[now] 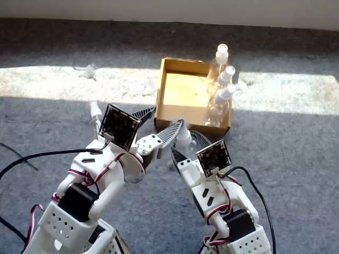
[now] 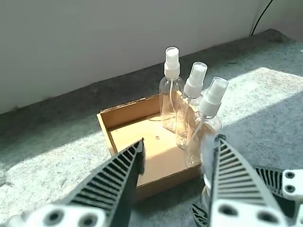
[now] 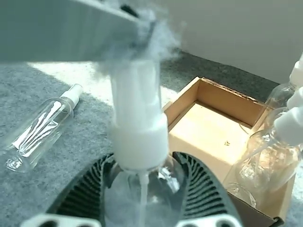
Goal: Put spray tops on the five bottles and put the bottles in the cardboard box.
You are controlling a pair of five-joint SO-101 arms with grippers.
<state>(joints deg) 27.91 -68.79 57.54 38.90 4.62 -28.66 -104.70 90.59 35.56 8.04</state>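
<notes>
Right wrist view: right gripper (image 3: 142, 165) clenched round a clear plastic bottle with white spray top (image 3: 139, 127), just near of the brown cardboard box (image 3: 187, 101).
Left gripper (image 2: 179, 142): part open, one finger at that top.
Risk: the finger's push could tilt the bottle or seat the top crooked.
Count: five bottles. Three standing bottles (image 2: 189, 109) on the box's right side, one held, one lying bottle (image 3: 38, 130) on grey carpet (image 1: 296, 159), left. One box.

Five bottles (image 1: 218, 106), each with a spray top (image 2: 172, 59), and one cardboard box (image 1: 183, 62).
</notes>
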